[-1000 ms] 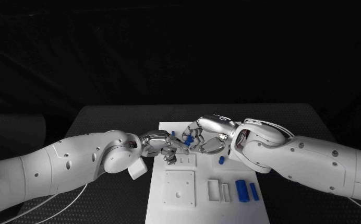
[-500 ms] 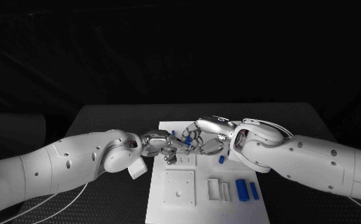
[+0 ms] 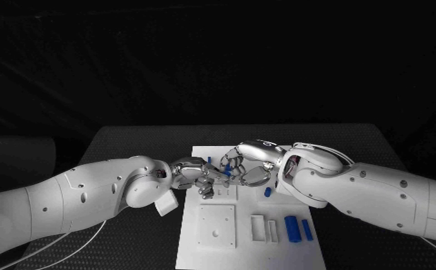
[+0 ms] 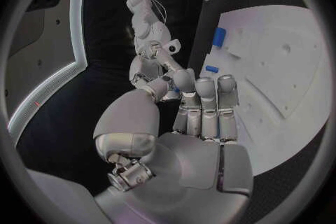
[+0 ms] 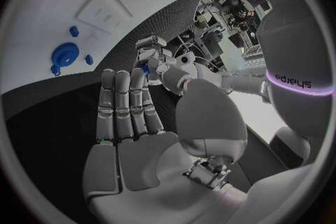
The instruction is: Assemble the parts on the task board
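Over the far end of the white task board [image 3: 250, 245] my two hands meet fingertip to fingertip. My right hand [image 3: 250, 162] pinches a small blue part [image 3: 226, 169] between thumb and fingers; the same part [image 5: 145, 69] shows in the right wrist view at its fingertips. My left hand [image 3: 201, 177] reaches in from the other side, with its fingers curled side by side and its thumb bent toward them. Whether the left hand also grips the part is hidden. My left hand [image 4: 192, 123] and right hand [image 5: 133, 123] both show palm and fingers in their wrist views.
Two long blue parts [image 3: 292, 228] [image 3: 307, 230] lie at the board's near right, beside white slotted blocks [image 3: 263, 229]. A short blue part [image 3: 268, 191] stands mid-board, under my right wrist. A square white plate [image 3: 216, 226] sits near left. A round blue part [image 5: 65, 55] rests on the board.
The right hand has hardly moved. The blue part stays between the fingertips, and the left arm has barely moved.
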Robot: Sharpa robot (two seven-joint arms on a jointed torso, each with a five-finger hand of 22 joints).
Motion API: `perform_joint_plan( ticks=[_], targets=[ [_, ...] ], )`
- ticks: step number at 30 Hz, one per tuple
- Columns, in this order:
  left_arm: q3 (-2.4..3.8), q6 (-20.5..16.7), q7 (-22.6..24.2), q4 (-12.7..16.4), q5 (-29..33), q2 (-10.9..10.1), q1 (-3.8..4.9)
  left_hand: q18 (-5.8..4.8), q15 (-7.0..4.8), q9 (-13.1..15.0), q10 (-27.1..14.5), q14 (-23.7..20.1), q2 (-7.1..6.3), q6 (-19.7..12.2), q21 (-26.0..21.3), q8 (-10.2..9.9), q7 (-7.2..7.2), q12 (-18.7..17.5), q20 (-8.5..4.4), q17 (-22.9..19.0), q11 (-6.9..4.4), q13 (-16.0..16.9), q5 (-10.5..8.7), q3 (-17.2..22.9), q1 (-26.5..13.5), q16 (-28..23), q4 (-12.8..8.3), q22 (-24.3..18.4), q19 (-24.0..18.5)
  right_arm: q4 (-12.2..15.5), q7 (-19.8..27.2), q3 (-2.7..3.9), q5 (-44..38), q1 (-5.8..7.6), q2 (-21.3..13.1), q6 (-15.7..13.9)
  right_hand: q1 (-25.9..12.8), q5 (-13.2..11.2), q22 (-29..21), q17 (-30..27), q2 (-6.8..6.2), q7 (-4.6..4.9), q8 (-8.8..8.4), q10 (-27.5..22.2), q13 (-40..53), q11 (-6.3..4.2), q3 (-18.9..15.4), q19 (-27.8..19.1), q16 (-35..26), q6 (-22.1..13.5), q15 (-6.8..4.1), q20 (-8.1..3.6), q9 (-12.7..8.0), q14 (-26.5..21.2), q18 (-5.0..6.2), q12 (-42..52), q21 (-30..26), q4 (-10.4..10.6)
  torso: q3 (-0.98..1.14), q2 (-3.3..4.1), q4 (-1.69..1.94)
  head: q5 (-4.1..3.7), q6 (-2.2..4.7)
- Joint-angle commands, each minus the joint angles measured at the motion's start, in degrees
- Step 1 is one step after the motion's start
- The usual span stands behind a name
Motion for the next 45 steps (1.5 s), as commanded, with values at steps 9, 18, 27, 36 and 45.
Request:
perform_joint_plan(
  ticks=[9, 18, 27, 36, 45],
  targets=[
    [0.06, 1.74, 0.58, 0.40, 0.24, 0.21, 0.11, -0.83, -0.34, 0.08, -1.35, 0.12, -0.16, 0.46, -0.20, 0.13, -0.14, 0.31, -6.86, -0.11, -0.07, 0.07, 0.18, 0.03, -0.43, 0.40, 0.27, 0.55, -0.42, -0.33, 0.12, -0.06, -2.32, -0.06, 0.31, 1.86, -0.38, -0.33, 0.21, 0.09, 0.46, -0.30, 1.26, 0.61, 0.35, -0.17, -0.24, 0.33, 0.76, 2.38, -0.51, -0.45, 0.58, -0.03, -0.04, 0.78, 0.89, -0.12, -0.03, -0.03, 0.01, 0.01, -0.09],
    [0.06, 0.77, 0.65, 0.51, 0.62, 0.14, 0.11, -0.88, -0.27, 0.09, -1.58, -0.09, -1.19, 0.19, -0.29, -0.12, -0.05, 0.32, -6.84, -0.17, 0.02, 0.07, 0.18, -0.13, -0.98, 0.38, 0.94, 0.60, -0.56, -0.28, 0.18, -0.16, -2.93, -0.12, 0.43, 1.34, -0.24, -0.34, 0.28, 0.21, 0.72, -0.81, 1.91, 1.28, 0.67, -0.63, -0.26, 1.03, 1.37, 3.52, -0.86, -0.76, 1.01, 0.52, -0.04, 1.25, 1.46, -0.38, -0.03, 0.00, 0.04, -0.03, -0.08],
    [0.06, -1.95, -0.34, 0.79, 0.62, 0.05, 0.11, -0.96, 0.49, -0.61, -1.96, -0.27, -5.55, -3.77, -0.28, -2.30, 0.98, 0.36, -6.72, -0.28, 0.97, 0.10, 0.61, -3.27, -3.16, 0.36, 0.88, 0.70, -0.59, -0.15, -0.01, -0.17, -2.92, -0.16, 0.35, 0.61, -0.83, -0.34, 0.39, 0.52, 1.50, -1.54, 2.73, 2.44, 1.22, -1.34, -0.37, 2.24, 2.36, 4.98, -1.49, -1.31, 1.71, 1.54, -0.04, 2.00, 2.37, 0.10, -0.02, -0.01, 0.02, -0.01, -0.05],
    [0.06, -4.00, 0.03, 1.08, 0.62, -0.11, 0.11, -0.30, 1.45, -1.80, -2.75, -0.60, -5.90, -7.99, -0.93, -4.07, 2.17, 0.45, -5.96, -0.57, 2.08, 0.13, 0.48, -7.30, -4.11, 0.07, -0.65, 0.50, -0.83, -0.10, -1.39, -0.17, -3.36, -0.17, 0.27, 1.46, -0.94, -0.34, 0.32, 0.55, 2.19, -1.88, 3.06, 3.04, 1.39, -1.69, 0.29, 2.69, 2.64, 5.62, -1.81, -1.61, 2.04, 2.02, -0.04, 2.15, 2.68, 0.45, -0.01, -0.02, -0.01, -0.04, -0.07],
    [0.05, -5.48, 0.09, 1.42, 0.15, -0.43, 0.10, -0.05, 1.71, -2.09, -3.13, -0.78, -5.81, -8.48, -1.23, -4.14, 2.41, 0.45, -5.63, -0.68, 2.32, 0.10, 0.48, -7.73, -4.38, -0.06, -0.35, 0.40, -0.87, -0.29, -4.38, -0.18, -3.73, -0.22, -0.06, -0.33, -1.07, -0.34, 0.28, 0.54, 2.23, -2.07, 3.23, 3.49, 1.50, -1.90, 0.79, 3.08, 2.80, 5.96, -2.05, -1.84, 2.25, 2.41, -0.04, 2.18, 2.94, 0.38, -0.02, -0.02, 0.01, -0.21, 0.01]
  ],
)
